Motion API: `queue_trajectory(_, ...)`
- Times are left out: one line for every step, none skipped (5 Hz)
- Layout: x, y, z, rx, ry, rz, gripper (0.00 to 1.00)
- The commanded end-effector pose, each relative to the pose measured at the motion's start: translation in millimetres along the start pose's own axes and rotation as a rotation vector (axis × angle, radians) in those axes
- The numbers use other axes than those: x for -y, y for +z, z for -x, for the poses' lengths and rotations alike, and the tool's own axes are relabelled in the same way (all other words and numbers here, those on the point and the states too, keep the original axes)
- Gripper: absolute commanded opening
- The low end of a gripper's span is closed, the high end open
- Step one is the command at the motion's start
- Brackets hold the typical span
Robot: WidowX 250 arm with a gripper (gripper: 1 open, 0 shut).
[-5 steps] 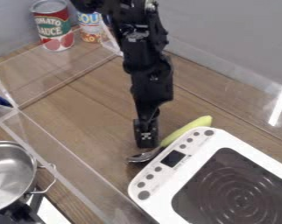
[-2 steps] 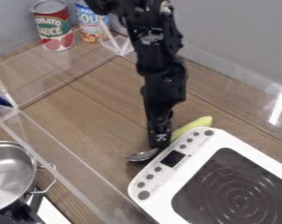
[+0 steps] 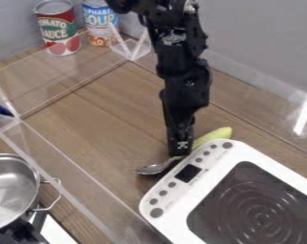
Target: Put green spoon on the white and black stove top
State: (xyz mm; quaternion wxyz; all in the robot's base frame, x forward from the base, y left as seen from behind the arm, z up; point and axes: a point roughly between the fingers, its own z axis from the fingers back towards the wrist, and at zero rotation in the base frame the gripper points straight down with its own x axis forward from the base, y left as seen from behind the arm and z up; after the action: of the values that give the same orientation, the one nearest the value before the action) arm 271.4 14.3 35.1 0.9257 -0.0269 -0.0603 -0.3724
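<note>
Black gripper [image 3: 179,145], jaws closed together, is down at the handle of the small green-handled spoon with the shiny metal bowl [image 3: 182,155], which is lying on the wooden table [image 3: 92,114] against the white-and-black ringed stove top [image 3: 239,197]; gripping off-centre risks pushing it under that edge.

Just one camera here, mounted up high and off to one side, looking down at an angle across the brown wood-grain tabletop [image 3: 99,119]. It's fairly close in: the white rounded-square stove top with black ringed surface [image 3: 239,198] gets cropped at the bottom right, and the shiny steel pot [image 3: 10,191] at the bottom left. The grey back wall [image 3: 258,38] fills the top.
</note>
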Motion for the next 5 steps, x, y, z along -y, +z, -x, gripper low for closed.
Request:
queue_trajectory(-12, 9.3, -9.5, 0.018, 0.027, -0.025, 1.00)
queue_trajectory(-10, 9.5, -15.7, 0.009, -0.011, -0.012, 1.00)
queue_trajectory(-8, 9.7, -22.0, 0.004, -0.050, 0.002, 1.00)
queue_trajectory(-5, 7.8, -27.6, -0.002, -0.086, 0.017, 1.00)
queue_trajectory(-6, 7.4, -28.0, -0.009, -0.070, 0.027, 1.00)
